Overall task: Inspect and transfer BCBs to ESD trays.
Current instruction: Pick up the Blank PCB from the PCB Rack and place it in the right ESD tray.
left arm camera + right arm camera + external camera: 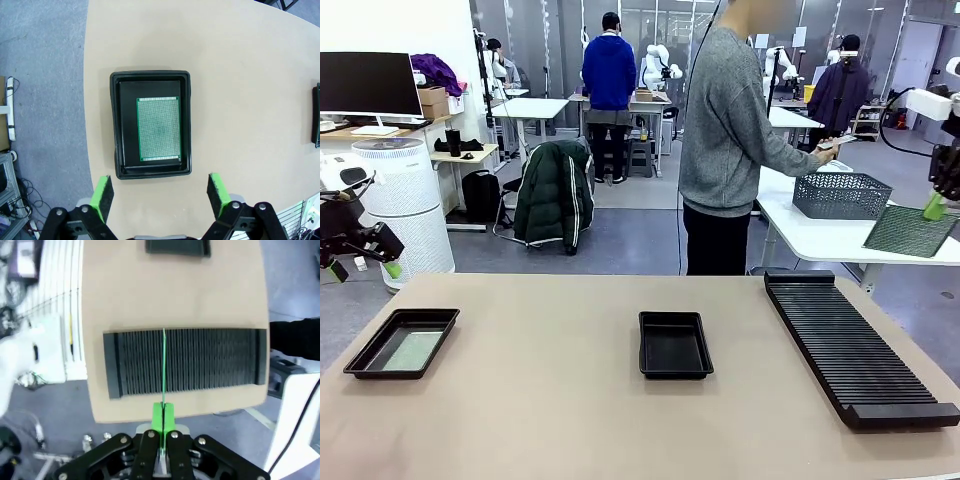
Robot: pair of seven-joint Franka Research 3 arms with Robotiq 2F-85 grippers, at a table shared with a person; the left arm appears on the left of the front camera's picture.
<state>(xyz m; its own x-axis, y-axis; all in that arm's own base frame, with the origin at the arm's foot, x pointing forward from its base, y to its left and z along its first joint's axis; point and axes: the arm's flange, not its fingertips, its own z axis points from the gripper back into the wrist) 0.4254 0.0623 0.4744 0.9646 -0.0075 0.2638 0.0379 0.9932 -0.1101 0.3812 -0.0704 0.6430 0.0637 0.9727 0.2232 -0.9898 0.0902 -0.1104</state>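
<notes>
One BCB is lying in an ESD tray beyond the released left gripper; the right gripper is clenching a second BCB, not yet trayed.

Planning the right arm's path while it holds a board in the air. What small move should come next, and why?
Probably carry the BCB left and down toward the middle ESD tray. The right gripper is shut on it, up in the air; that tray looks empty, while the left ESD tray already holds a board.

Grey floor, white desks and a black monitor (a dark jacket hangs nearby).
</notes>
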